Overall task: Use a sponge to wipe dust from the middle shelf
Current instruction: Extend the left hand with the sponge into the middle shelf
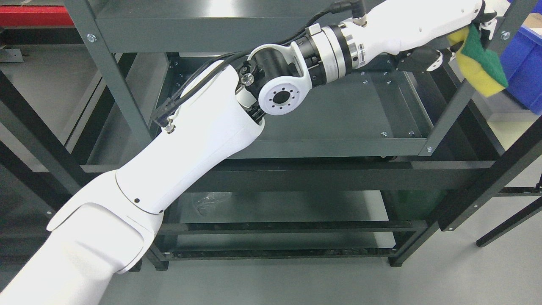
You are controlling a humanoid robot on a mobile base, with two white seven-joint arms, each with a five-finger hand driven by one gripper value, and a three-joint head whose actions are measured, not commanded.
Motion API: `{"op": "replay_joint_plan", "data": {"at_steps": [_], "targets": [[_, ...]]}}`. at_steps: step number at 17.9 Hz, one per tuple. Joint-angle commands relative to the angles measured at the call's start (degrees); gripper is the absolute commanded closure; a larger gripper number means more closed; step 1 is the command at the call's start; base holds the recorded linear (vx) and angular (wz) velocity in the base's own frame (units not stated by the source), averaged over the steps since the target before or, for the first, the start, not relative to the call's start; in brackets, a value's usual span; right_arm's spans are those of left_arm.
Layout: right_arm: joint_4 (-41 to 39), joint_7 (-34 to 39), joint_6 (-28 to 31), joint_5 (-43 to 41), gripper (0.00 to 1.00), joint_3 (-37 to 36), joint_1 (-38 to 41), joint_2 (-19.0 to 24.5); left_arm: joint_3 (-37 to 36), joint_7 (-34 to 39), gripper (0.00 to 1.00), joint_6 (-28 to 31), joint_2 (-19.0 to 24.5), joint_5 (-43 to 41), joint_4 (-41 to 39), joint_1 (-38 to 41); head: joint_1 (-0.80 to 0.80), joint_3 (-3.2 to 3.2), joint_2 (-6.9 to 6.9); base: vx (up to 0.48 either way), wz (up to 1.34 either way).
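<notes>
- Nearest the camera, the robot's left arm point(127, 203) enters from the lower left and reaches diagonally up across the dark metal shelf unit point(123, 97), its elbow joint point(279, 95) bent in front of the middle shelf point(351, 114).
- Middle shelf: a shallow grey tray with a raised rim, bare where the arm does not hide it; no dust can be made out from here.
- Further right, the forearm ends in the left hand point(474, 25) at the top right corner, level with the unit's right front post point(465, 89).
- The fingers point(487, 23) are clamped on the sponge point(482, 63), which is yellow with a green scouring face and hangs down from the grip. It overlaps the post in this view; whether it touches it cannot be told.
- The sponge is off to the right of the shelf tray and does not rest on it, so the wipe itself looks not yet under way.
- To do the step well, the hand would likely need to bring the sponge inward past the post and down until a broad face lies flat on the tray floor, then sweep in overlapping passes to the rim.
- The hold appears to be only on the sponge's upper end, so heavy pressure could fold it or pull it loose; light, even contact seems wiser.
- At the far right stands a blue bin point(525, 59), close to the sponge and best kept clear of.
- The right arm is not in view.
</notes>
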Motion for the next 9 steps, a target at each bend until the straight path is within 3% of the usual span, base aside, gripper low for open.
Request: {"op": "replay_joint_plan", "data": {"at_steps": [1,2,4,7,9], "targets": [[-1.0,0.0,0.0,0.0,0.00,0.0,0.0,-1.0,6.0,-5.6,1.00,-1.4,1.0,-1.4,-2.9,1.1,0.00,0.00,0.00,0.018,0.02],[-1.0,0.0,0.0,0.0,0.00,0.0,0.0,-1.0,7.2,-7.0,0.99,-1.4,1.0,-1.4,-4.9,2.0,0.00,0.00,0.00,0.018,0.02],[-1.0,0.0,0.0,0.0,0.00,0.0,0.0,-1.0,10.9,-7.9,0.99,-2.7,6.3,-1.4,-9.3,4.5,0.00,0.00,0.00,0.003,-0.01],[-1.0,0.0,0.0,0.0,0.00,0.0,0.0,-1.0,19.8,-9.9,0.99,-9.0,16.2,-1.2,-12.6,9.2,0.00,0.00,0.00,-0.009,-0.05],[-1.0,0.0,0.0,0.0,0.00,0.0,0.0,-1.0,27.4,-12.5,1.00,-14.1,19.5,-1.1,-12.7,13.1,0.00,0.00,0.00,-0.021,-0.02]]}}
